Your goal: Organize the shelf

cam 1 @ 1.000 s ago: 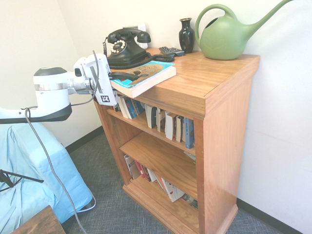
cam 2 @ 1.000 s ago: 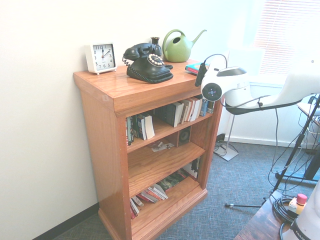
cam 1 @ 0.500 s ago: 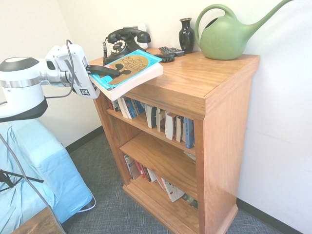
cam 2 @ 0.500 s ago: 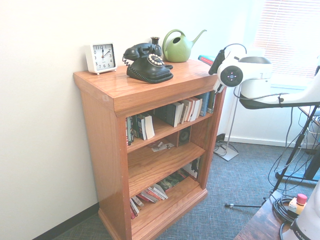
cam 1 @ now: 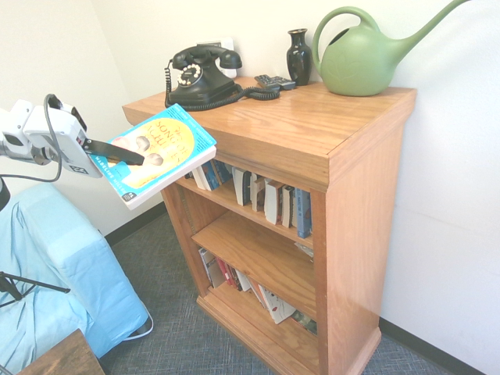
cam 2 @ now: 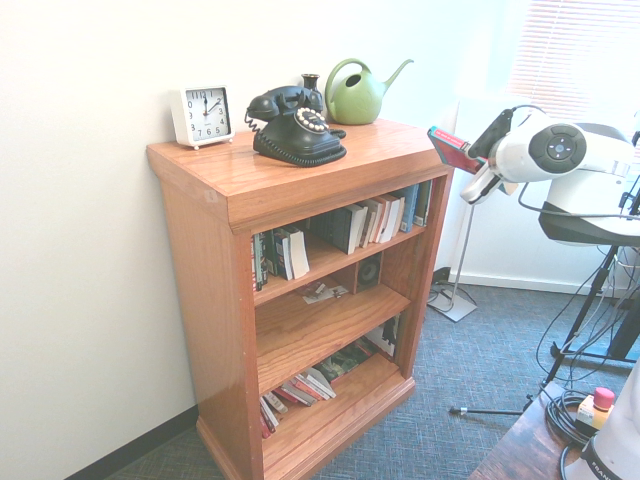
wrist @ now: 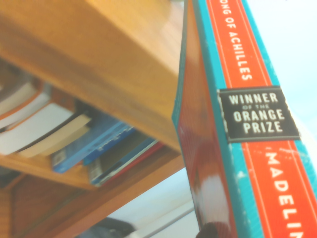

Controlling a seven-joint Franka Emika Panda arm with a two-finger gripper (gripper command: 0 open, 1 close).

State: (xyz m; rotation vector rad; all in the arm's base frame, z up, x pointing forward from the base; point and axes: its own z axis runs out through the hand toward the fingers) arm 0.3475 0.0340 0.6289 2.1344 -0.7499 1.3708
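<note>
The shelf (cam 1: 328, 148) (cam 2: 250, 190) is a waist-high bookcase of orange-brown wood with books on its inner tiers. My gripper (cam 1: 129, 153) (cam 2: 470, 158) is shut on a teal paperback book (cam 1: 156, 150) (cam 2: 450, 148) with a yellow circle on its cover. It holds the book tilted in the air, off the shelf's top and beside its front corner. In the wrist view the book's teal and red spine (wrist: 247, 114) runs close past the shelf's top edge (wrist: 99, 69), with the upper tier's books (wrist: 74, 134) behind it.
On the shelf top stand a black rotary telephone (cam 1: 201, 74) (cam 2: 292, 125), a dark vase (cam 1: 298, 55), a green watering can (cam 1: 367, 55) (cam 2: 358, 92), a small remote (cam 1: 273, 81) and a white clock (cam 2: 202, 114). A blue-covered block (cam 1: 55, 273) sits under the arm.
My gripper has drawn back from the shelf with the book, lifting it off the top and carrying it clear of the front corner. The book now tilts more steeply.
</note>
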